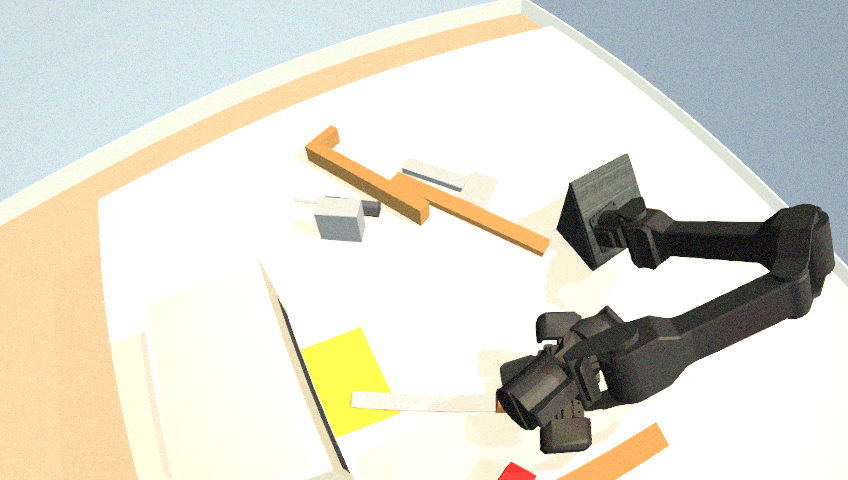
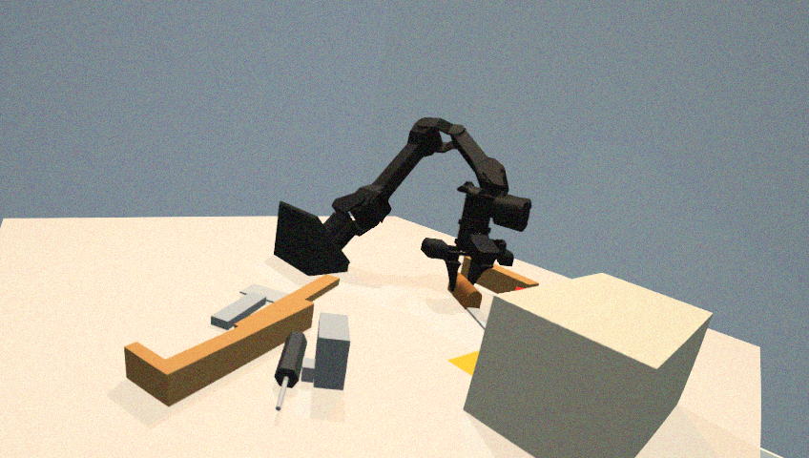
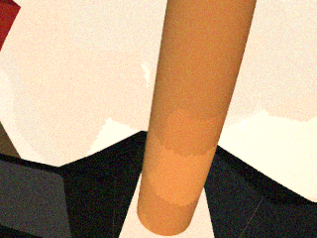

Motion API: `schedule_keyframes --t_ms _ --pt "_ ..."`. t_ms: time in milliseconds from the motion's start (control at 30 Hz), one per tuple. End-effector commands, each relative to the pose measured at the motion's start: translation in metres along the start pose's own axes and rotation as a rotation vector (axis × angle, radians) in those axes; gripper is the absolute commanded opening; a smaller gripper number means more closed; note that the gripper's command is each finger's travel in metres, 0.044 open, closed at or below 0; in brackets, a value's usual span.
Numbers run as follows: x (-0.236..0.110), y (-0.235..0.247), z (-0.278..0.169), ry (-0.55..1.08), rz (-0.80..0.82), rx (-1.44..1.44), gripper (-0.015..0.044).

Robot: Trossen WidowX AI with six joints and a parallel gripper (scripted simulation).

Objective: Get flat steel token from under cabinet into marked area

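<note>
I can't find the steel token in any view, so I judge it is under the cabinet (image 1: 226, 368), out of sight behind the dark slot along the cabinet's front foot. The yellow marked area (image 1: 345, 380) lies right in front of the cabinet and carries no token. My claw (image 2: 466, 279) is pinching the orange handle (image 3: 198, 93) of a tool whose pale flat blade (image 1: 422, 402) lies low across the counter (image 1: 208, 237), its far tip over the yellow patch and short of the cabinet's front. The claw itself stands well out from the cabinet, beyond the patch. So the tool is in hand and aimed, but the reach under the cabinet, the drawing out of the token, the setting down of the tool and the opening of the claw all look to be left. Farther from the cabinet lie a long orange L-shaped bar (image 1: 363, 175), a straight orange strip (image 1: 476, 214), a grey block (image 1: 340, 218), a flat grey plate (image 1: 434, 173) and a dark-handled pin (image 2: 289, 363); another orange strip (image 1: 618, 455) and a small red piece (image 1: 516, 472) sit behind the claw. I can read no brand, label or writing anywhere.
</note>
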State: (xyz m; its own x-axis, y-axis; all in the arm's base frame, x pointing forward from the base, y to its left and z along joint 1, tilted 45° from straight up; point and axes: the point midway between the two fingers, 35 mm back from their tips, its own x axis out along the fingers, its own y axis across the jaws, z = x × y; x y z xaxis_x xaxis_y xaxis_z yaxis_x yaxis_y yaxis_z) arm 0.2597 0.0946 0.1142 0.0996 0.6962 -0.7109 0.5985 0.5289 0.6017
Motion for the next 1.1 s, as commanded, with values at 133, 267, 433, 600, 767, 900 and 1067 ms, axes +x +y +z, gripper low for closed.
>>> schedule_keyframes --t_ms 133,267,433,600,767,900,1067 --pt "-0.0006 0.0008 0.0002 -0.003 0.001 -0.063 0.0000" --pt "-0.0006 0.0009 0.0001 -0.003 0.001 -0.095 0.0000" --pt "-0.0006 0.0012 -0.0001 -0.003 0.001 -0.135 0.0000" --pt "-0.0006 0.0015 -0.0002 -0.003 0.001 -0.175 0.0000" --pt "0.0000 0.0010 -0.0007 0.000 0.000 -0.169 0.0079" --pt "0.0000 0.0010 -0.0007 0.000 0.000 -0.169 0.0184" --pt "-0.0001 0.0009 -0.0006 -0.003 0.001 -0.170 0.0253"
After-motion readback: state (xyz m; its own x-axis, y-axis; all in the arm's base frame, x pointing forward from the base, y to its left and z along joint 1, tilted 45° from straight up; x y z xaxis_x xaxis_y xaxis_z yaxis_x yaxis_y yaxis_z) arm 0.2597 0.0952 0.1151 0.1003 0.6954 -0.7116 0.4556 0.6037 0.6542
